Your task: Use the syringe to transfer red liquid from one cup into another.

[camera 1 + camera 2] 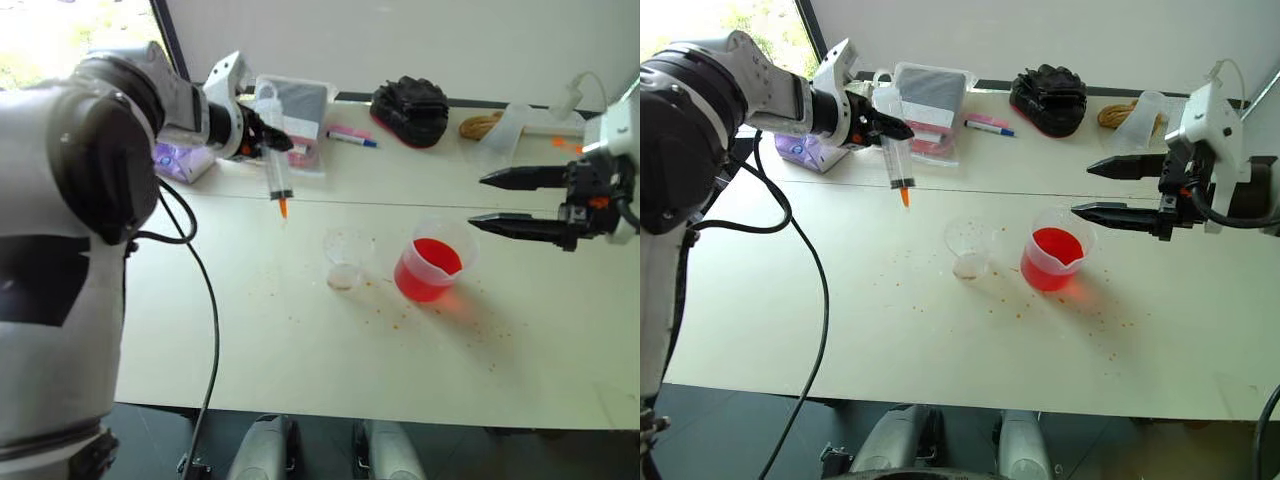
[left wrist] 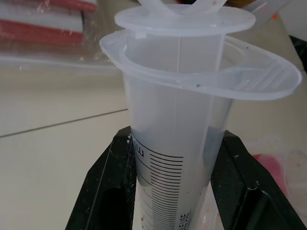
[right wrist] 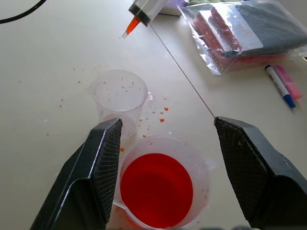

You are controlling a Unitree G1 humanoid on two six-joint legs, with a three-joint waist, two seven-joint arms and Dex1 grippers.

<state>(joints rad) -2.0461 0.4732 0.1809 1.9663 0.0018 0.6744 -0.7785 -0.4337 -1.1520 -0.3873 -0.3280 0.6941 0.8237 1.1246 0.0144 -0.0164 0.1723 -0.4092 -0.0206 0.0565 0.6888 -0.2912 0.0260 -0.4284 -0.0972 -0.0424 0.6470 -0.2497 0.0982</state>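
The left tool (image 1: pixel 883 127) is grasping a large clear plastic syringe (image 1: pixel 896 150), its orange tip pointing down above the white table (image 1: pixel 840 330). The right tool (image 1: pixel 1110 190) is hovering released beside a spouted clear beaker (image 1: pixel 1052 258) of red liquid (image 1: pixel 1055 246).

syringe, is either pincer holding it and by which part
The left pincer is shut on the syringe at its barrel, just below the flange, tip down. The right pincer is open and holds nothing.

Surface (image 1: pixel 940 370): white, w/ orange-red specks near middle. Along far edge: clear bag (image 1: pixel 930 105) w/ red and dark items, pink-blue marker (image 1: pixel 990 126) beside it, black glove-like item (image 1: pixel 1048 98), coil of rope (image 1: pixel 1122 117). Purple box (image 1: pixel 800 150) at far left.
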